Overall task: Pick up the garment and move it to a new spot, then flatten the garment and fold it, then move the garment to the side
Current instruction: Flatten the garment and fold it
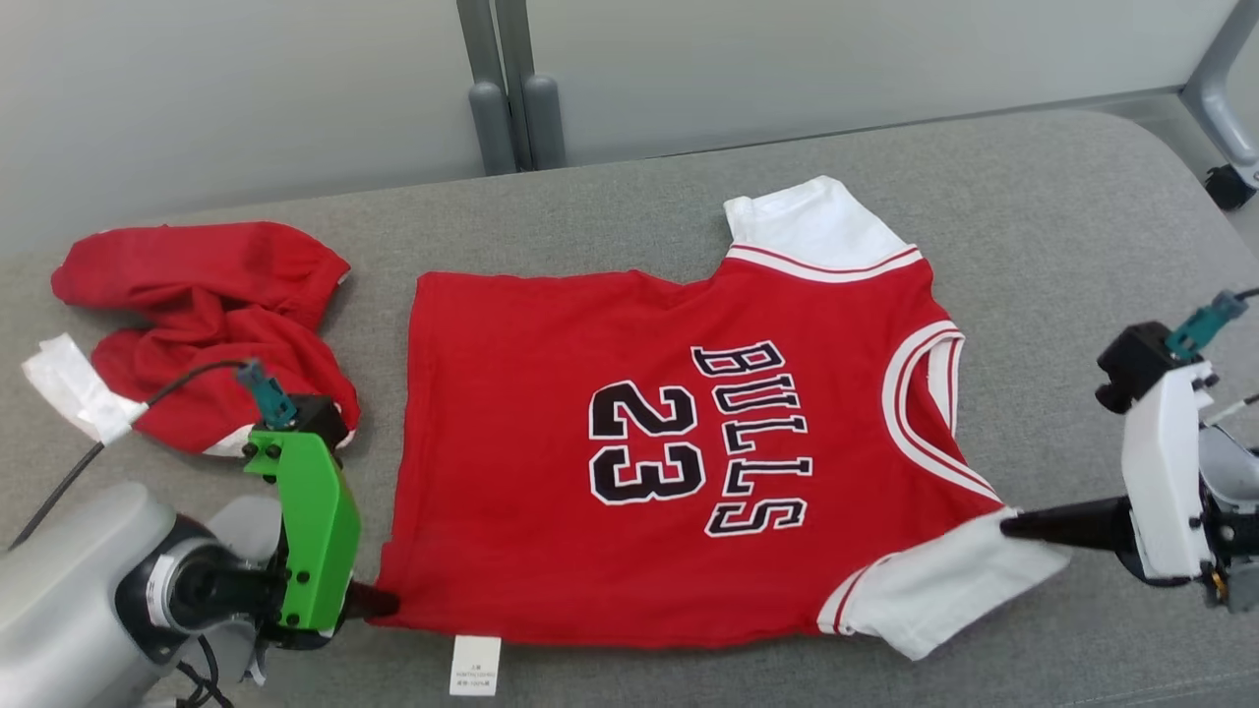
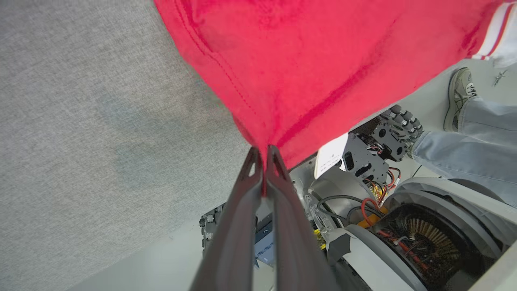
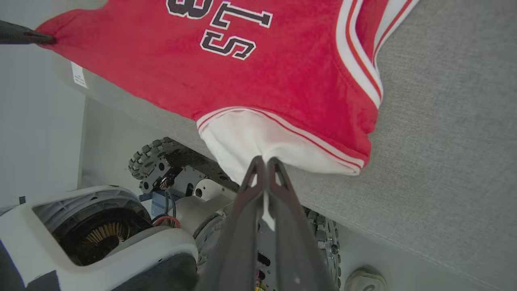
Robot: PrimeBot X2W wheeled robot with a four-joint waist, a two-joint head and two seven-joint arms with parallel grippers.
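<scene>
Jersey, soft red cloth with white sleeves, has its near side lifted off the gray woven cushion. The left gripper pinches its hem corner and the right gripper pinches a white sleeve.

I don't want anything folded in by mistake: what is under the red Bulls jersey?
The jersey lies only partly on the grey cushion, which shows all around it. No bulge shows, but whatever is beneath the cloth is covered.

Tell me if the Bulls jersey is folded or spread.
Spread, not folded: the jersey lies open, number and both white sleeves showing; left gripper pinches a hem corner, right gripper a sleeve.
</scene>
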